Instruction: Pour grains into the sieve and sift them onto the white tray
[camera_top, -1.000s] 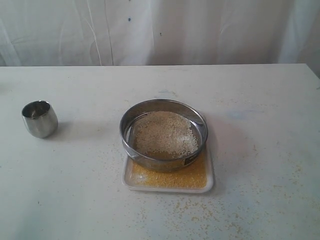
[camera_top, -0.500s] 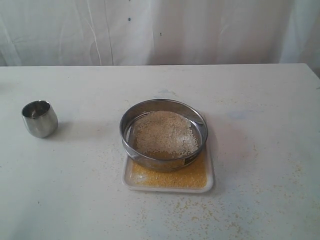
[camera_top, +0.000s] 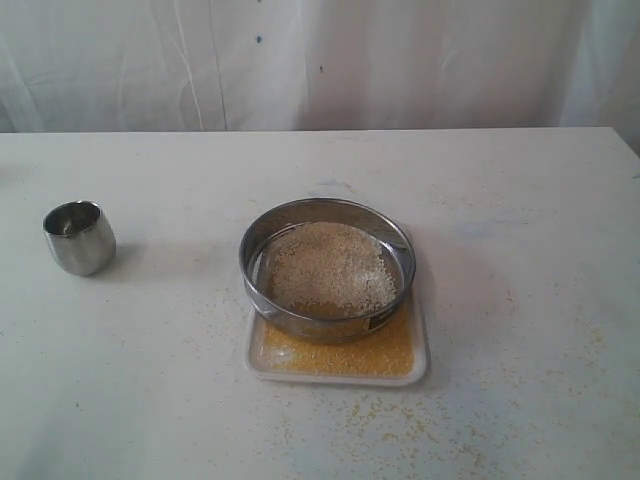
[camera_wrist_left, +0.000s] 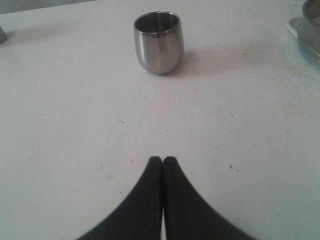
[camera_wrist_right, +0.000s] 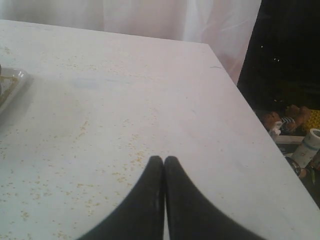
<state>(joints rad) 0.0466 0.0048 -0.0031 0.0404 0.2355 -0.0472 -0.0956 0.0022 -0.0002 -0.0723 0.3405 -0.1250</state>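
The sieve rests on the white tray at the table's middle. Pale beige coarse grains lie on its mesh, and fine yellow grains cover the tray under and in front of it. A small rounded steel cup stands upright at the left, apart from the tray. Neither arm shows in the exterior view. My left gripper is shut and empty above bare table, with the cup ahead of it. My right gripper is shut and empty, well away from the tray's corner.
Loose yellow grains are scattered over the table around the tray, most thickly in front of it. A white curtain hangs behind the table. In the right wrist view the table's edge drops off to a dark area with clutter.
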